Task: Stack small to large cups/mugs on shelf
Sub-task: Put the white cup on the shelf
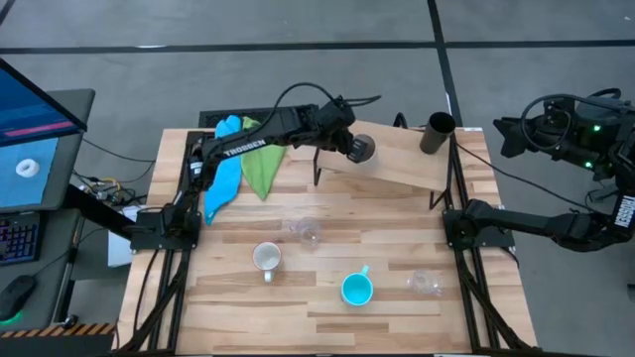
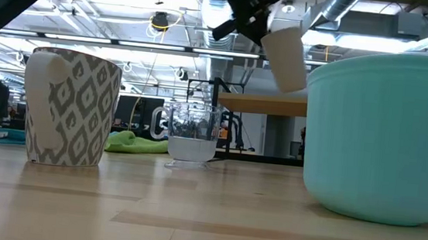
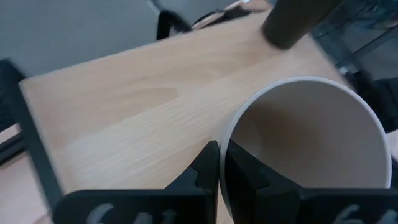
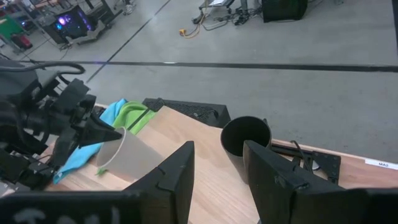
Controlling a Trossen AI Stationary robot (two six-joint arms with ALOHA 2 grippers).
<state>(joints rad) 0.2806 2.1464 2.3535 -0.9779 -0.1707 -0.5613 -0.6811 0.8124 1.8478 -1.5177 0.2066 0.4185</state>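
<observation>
Tumbler (image 1: 362, 149), beige, hangs tilted over the shelf (image 1: 397, 164), pinched at its rim by my left end effector (image 3: 219, 163). I judge it light, stiff, thin-walled and slippery, so a rim pinch suits. Right end effector (image 4: 217, 171) waits open beyond the black cup (image 1: 437, 133).

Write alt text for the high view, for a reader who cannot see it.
The left gripper holds a tilted beige tumbler by its rim above the light-wood shelf, where a tall black cup stands. On the plank table sit a white handled mug, cyan handled mug and two clear cups.
</observation>
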